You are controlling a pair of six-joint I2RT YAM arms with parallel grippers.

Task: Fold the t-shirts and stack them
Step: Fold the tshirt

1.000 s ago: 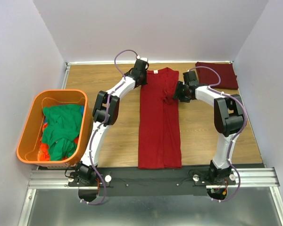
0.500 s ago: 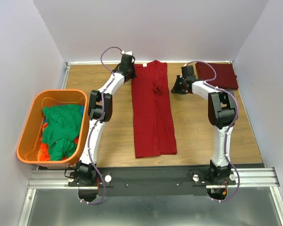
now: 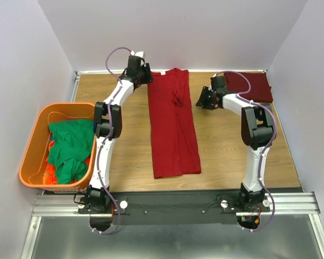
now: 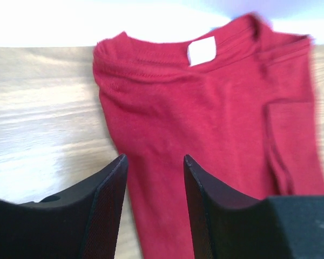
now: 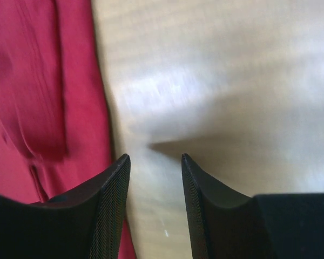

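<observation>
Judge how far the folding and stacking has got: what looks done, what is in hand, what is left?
Done: the maroon t-shirt lies folded at the far right corner. In hand: the red t-shirt is a long strip, sides folded in, not yet folded crosswise; the left pincer and right pincer are open near its far end. Left: the green t-shirts heaped in the orange tub, then stacking.

The bright red t-shirt (image 3: 173, 127) is lying flat in the centre of the frame, folded lengthwise into a long narrow strip with its collar toward the top. The dark maroon t-shirt (image 3: 252, 85) is sitting folded in the upper right. At the left, green t-shirts (image 3: 70, 144) are lying crumpled together.
</observation>
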